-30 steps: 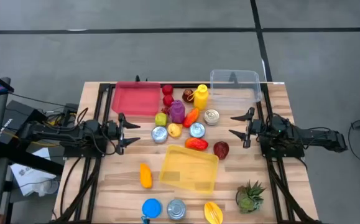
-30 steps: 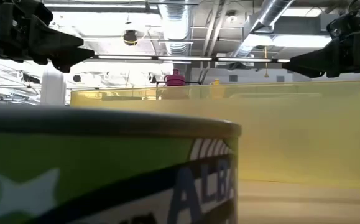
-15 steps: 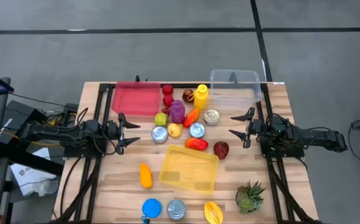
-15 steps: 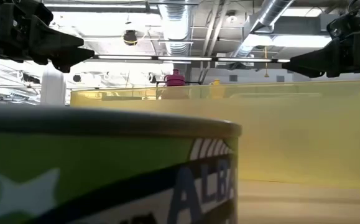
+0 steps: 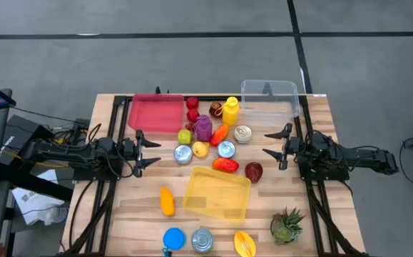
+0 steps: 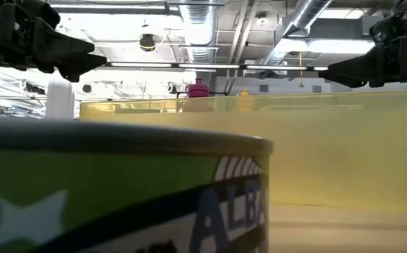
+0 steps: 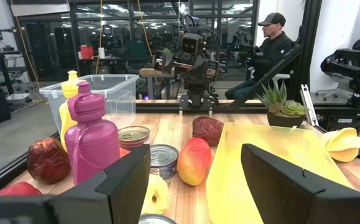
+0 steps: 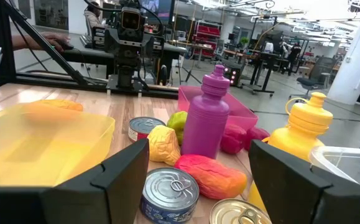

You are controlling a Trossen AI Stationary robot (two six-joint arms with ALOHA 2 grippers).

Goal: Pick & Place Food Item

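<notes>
Both arms parked at the table edges, facing in, nothing picked yet. Left gripper and right gripper both have jaws spread and empty, clear of the pile so either can reach in. Food sits clustered mid-table: mango, purple bottle, cans. Yellow bin sits just near of the pile, red tray far left, likely drop spots.

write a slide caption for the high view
Both arms wait with open left claw and right claw flanking scattered food items around a yellow bin.
</notes>
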